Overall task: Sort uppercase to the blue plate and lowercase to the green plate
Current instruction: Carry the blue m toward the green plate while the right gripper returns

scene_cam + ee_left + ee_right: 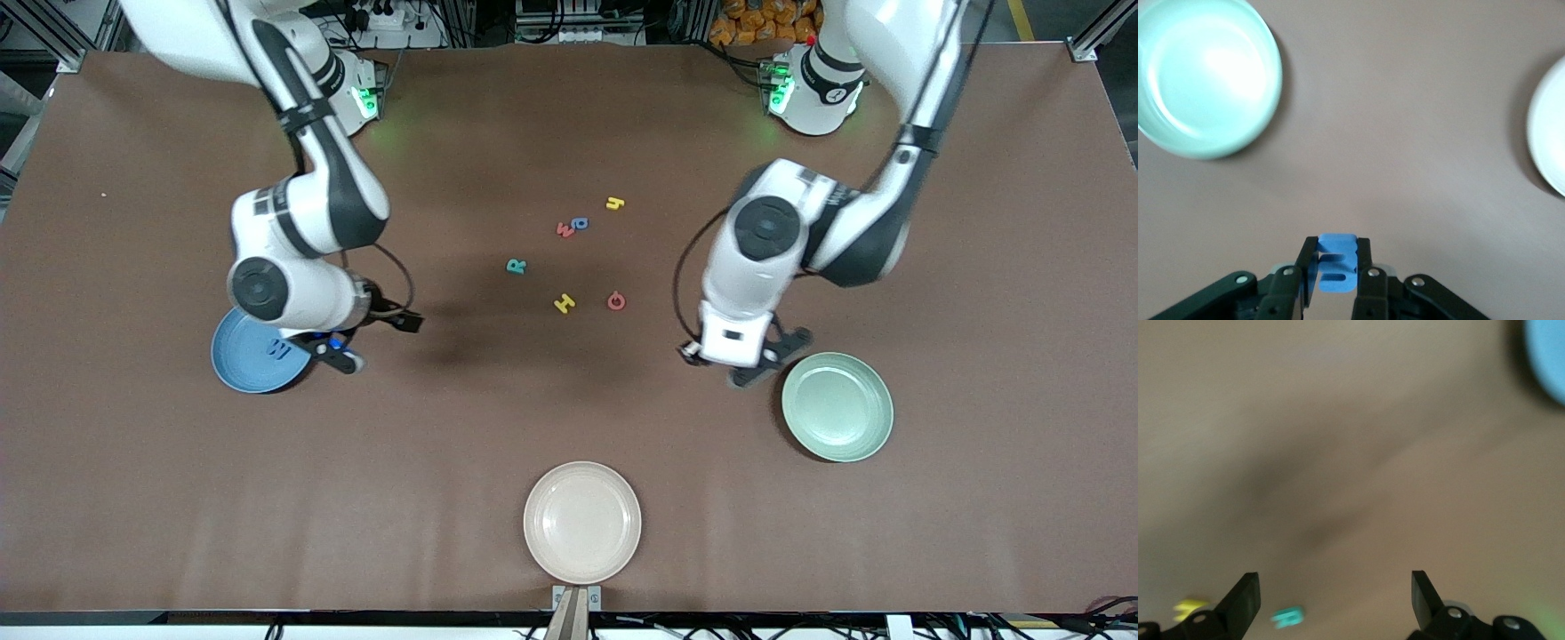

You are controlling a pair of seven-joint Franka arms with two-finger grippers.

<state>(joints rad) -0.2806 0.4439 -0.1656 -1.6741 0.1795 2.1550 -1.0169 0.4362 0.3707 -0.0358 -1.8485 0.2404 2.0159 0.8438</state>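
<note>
L gripper [1331,280] clamping blue m [1336,263], hovering beside green plate [837,406] | R gripper [1336,597] gaping wide, hanging by blue plate [253,351] w/ W [279,349] in it

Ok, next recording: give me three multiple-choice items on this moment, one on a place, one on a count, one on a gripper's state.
1. Where does the dark blue W lie?
A. on the blue plate
B. on the green plate
C. on the bare table

2. How many letters lie on the bare table?
A. four
B. six
C. eight

3. What is the state of the left gripper?
A. open and empty
B. shut on a yellow letter
C. shut on a blue letter

Key:
1 A: the front view shows the W inside the blue plate's rim.
2 B: three capitals and three small letters lie between the arms.
3 C: the left wrist view shows the blue letter clamped between its fingers, beside the green plate.
</note>
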